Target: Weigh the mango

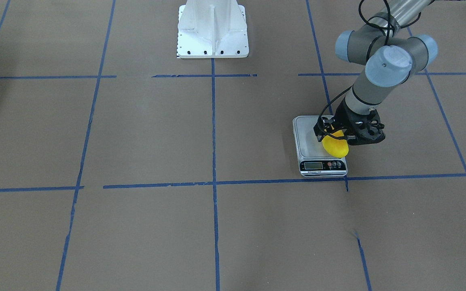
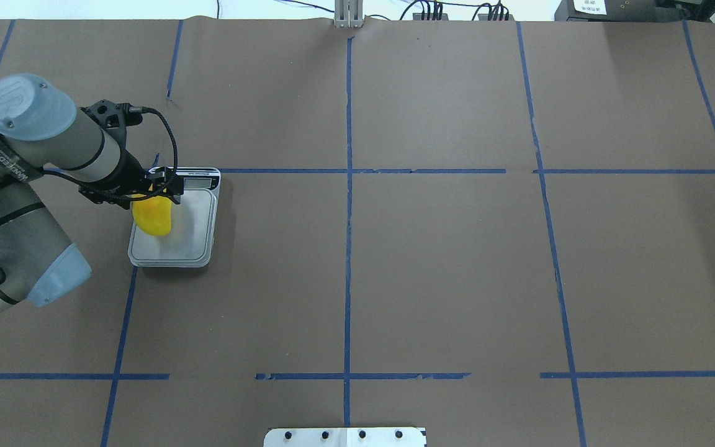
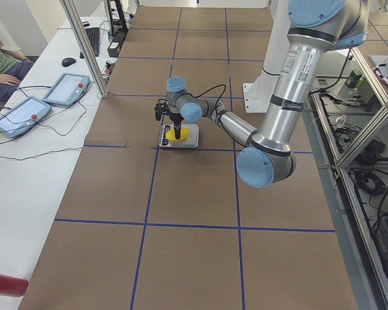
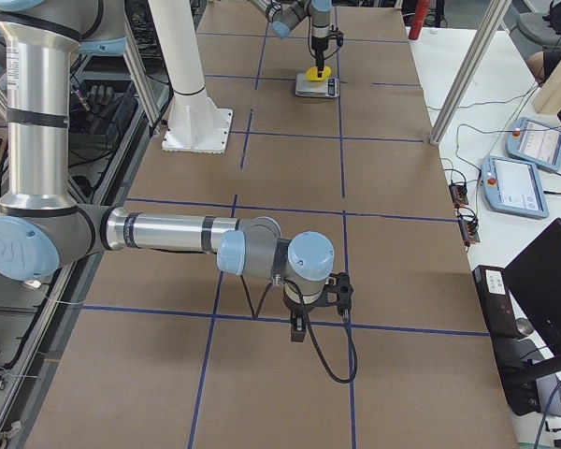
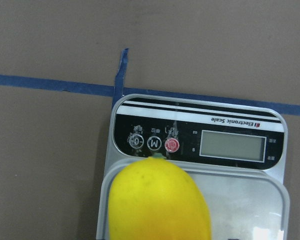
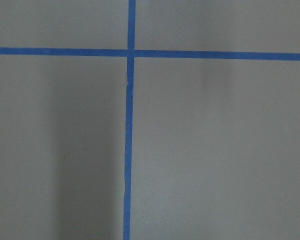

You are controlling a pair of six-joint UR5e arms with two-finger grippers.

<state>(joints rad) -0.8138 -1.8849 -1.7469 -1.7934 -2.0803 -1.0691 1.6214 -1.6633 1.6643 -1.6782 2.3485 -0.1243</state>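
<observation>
1. Far left of the overhead view: the left arm reaches in, and the left gripper (image 2: 154,188) hangs over the scale (image 2: 196,245). Its fingers are opening over the mango (image 2: 151,216) and letting it go.
2. Mango position: over the left half of the platform and close to the left rim, not centred. I cannot tell from any camera whether its underside touches the platform.
3. Scale panel, wrist view: the display (image 5: 232,145) shows no digits I can read. The mango's tip sits just beside the buttons (image 5: 172,145).
4. Risk A: as it is let go this near the rim, a smooth oblong fruit could roll off the platform onto the table (image 2: 444,267). The cause would be the off-centre placement.
5. Risk B: if the tip settles forward it could lean on the buttons and zero the scale or switch its mode.
6. Risk C: the reading would be false if the fingers bear on the fruit or platform while it is taken. The blank-looking display suggests the scale may not be awake at all.
7. Rightward: bare table with blue tape lines (image 2: 347,248).
8. The right gripper (image 4: 297,335) is well apart from the scale, above a tape crossing. It shows only from the side camera, and it is spread wide open.
</observation>
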